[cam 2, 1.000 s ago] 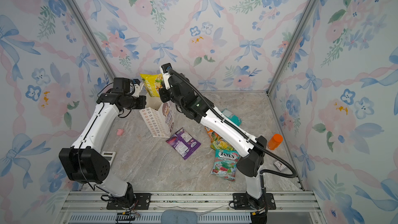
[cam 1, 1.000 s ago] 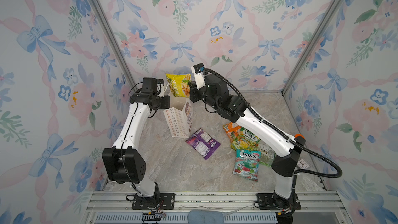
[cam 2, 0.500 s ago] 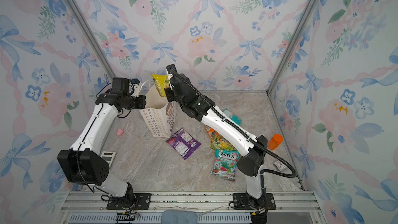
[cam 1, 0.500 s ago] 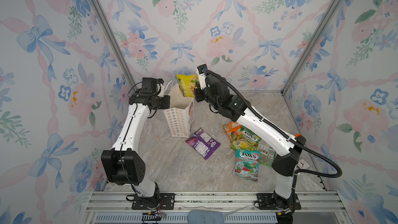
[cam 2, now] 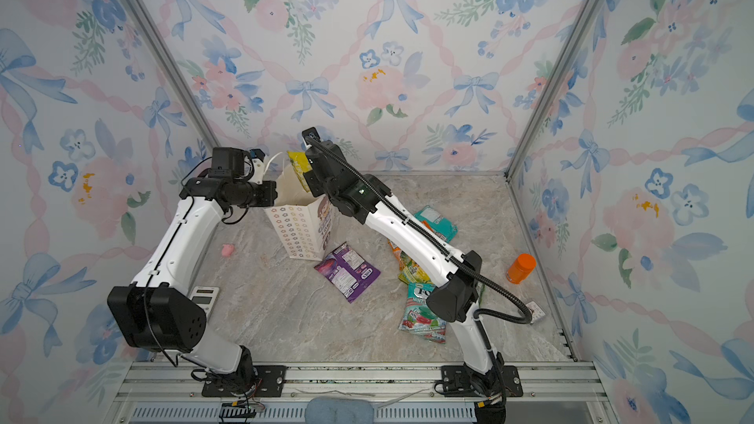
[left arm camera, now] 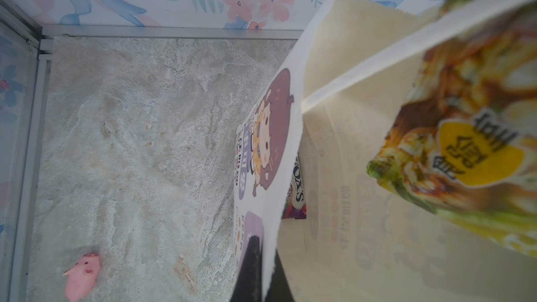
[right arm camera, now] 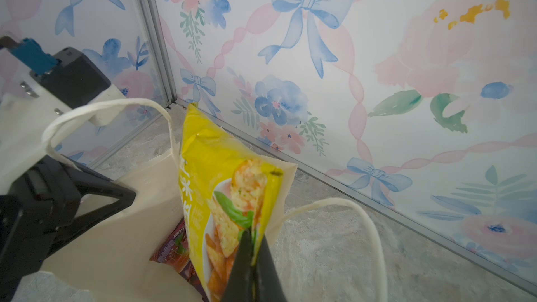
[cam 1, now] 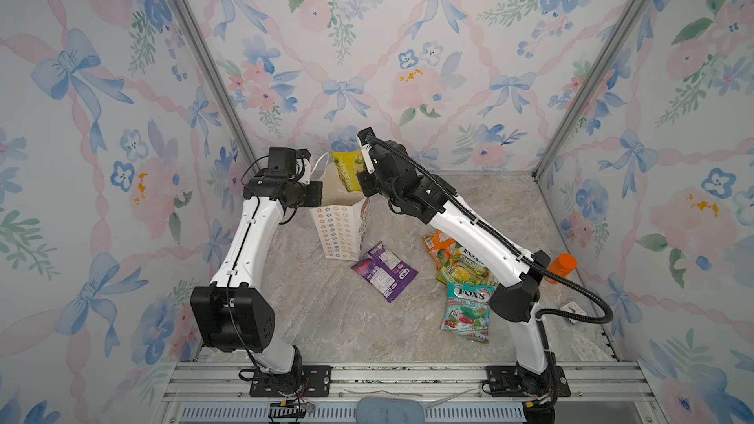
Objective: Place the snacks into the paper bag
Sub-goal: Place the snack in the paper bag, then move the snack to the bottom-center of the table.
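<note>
Snacks are partly packed. One yellow glossy plastic snack pouch (right arm camera: 215, 175) hangs from the right claw (right arm camera: 252, 246), which is pinched tight on one edge of it. The pouch stands on end straight ahead of that claw's tips, and its lower end dips into the open mouth of the upright cream-white paper bag (cam 1: 338, 226). The left claw (left arm camera: 266, 271) is closed on the bag's cartoon-printed wall near the rim, which holds the mouth apart. A dark red pouch (right arm camera: 174, 248) lies on the bag's bottom, below the yellow one.

To do the drop well, the right claw probably needs to sink further, so that most of the pouch is under the rim before the pinch opens. The pouch should go down on end, between the two white cord handles (right arm camera: 107, 108); one loops just beside the pouch and the other beside the claw. Released too high, it could catch the far rim and tip out, or nudge the light bag over. The left claw's hold therefore matters until the pouch lands.

Well behind the right claw, on the marbled table (cam 1: 326, 320), a flat purple pouch (cam 1: 383, 271), an orange pouch (cam 1: 436, 243) and a teal FOX'S pouch (cam 1: 467, 312) are not yet bagged.
</note>
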`<state>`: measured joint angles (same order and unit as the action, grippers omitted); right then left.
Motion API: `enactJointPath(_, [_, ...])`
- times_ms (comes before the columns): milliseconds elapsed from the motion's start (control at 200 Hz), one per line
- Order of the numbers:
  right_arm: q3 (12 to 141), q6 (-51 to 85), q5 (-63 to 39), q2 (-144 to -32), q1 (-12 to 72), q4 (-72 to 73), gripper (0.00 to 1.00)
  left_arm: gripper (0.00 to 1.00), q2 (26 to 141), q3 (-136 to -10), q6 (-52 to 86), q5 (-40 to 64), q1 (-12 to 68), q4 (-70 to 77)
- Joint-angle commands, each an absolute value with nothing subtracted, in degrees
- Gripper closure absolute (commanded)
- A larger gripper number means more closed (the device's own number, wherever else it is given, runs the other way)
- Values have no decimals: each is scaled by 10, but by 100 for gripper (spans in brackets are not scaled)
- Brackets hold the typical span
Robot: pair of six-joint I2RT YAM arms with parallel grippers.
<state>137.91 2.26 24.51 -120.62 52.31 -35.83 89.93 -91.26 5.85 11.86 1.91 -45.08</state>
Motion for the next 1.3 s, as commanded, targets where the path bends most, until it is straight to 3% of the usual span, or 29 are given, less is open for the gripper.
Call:
enactJointPath(0, [1402, 13, 261, -1214, 529, -387, 100, 100, 881, -907, 66, 131, 21, -441])
enactJointPath(140, [1405, 21, 252, -1217, 528, -391, 98, 100, 881, -906, 66, 132, 21, -441])
enactJointPath(230, [1407, 28, 236, -1217, 529, -390, 82, 100, 882, -906, 66, 132, 20, -441])
enactJointPath(300, [1408, 34, 212, -1215, 529, -385, 65, 100, 883, -906, 66, 132, 20, -441])
enactJointPath(365, [1408, 43, 186, -1210, 527, -381, 59, 100, 883, -906, 66, 132, 21, -441])
enactJointPath(745, [1277, 119, 57, -1113, 491, -272, 53, 100, 886, -904, 65, 130, 20, -441])
enactJointPath(1000, [1076, 168, -27, -998, 450, -167, 44, 100, 887, -904, 64, 127, 20, -440])
enactJointPath(1295, [809, 217, -30, -875, 405, -168, 43, 100, 889, -899, 64, 118, 19, -439])
